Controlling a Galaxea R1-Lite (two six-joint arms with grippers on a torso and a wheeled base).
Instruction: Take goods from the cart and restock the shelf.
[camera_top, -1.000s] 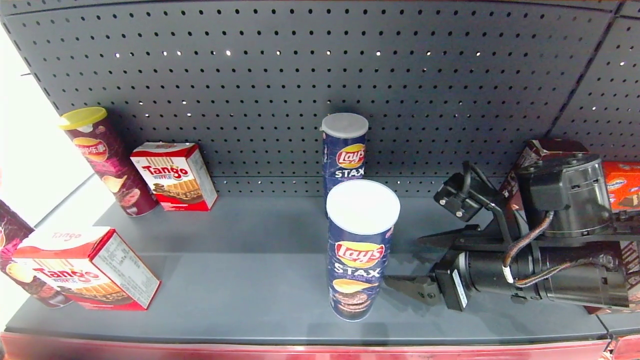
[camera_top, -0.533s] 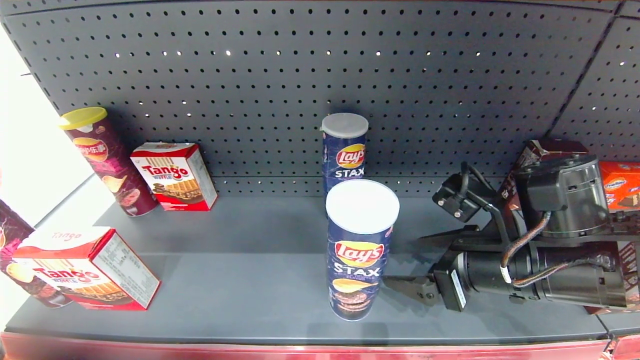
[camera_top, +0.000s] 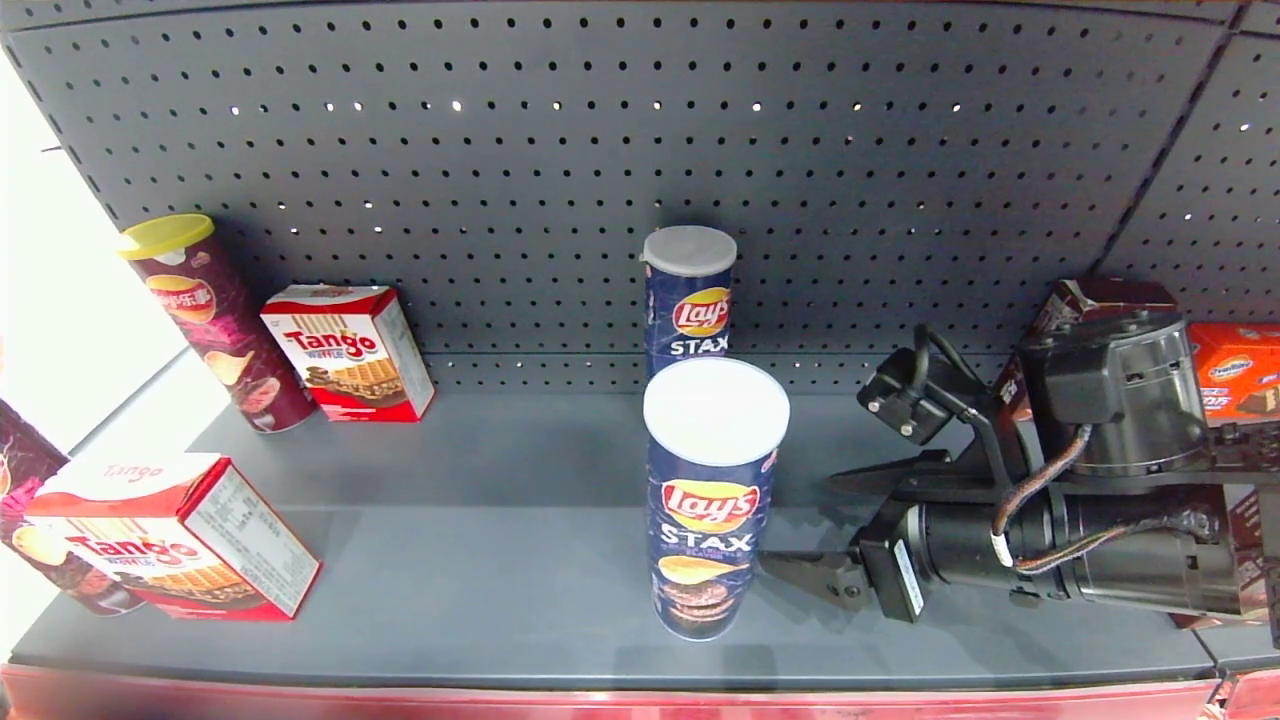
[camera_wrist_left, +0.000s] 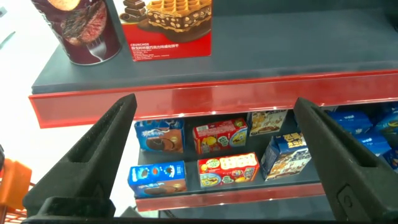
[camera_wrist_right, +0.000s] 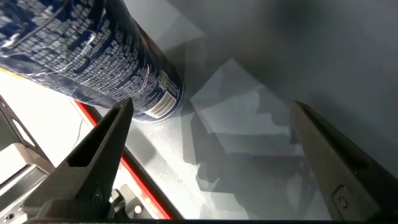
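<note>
- The front blue can stands upright near the front edge of the shelf; a second blue can stands behind it, against the pegboard
- The right pincer lies low over the shelf, just right of the front can; its jaws are wide and hold nothing; the can stands just beyond the fingertips
- The left pincer hangs before the shelf's red edge, jaws wide, empty
- At the far left, a maroon can and a wafer box stand at the back; another box sits in front

Grey pegboard back panel
</note>
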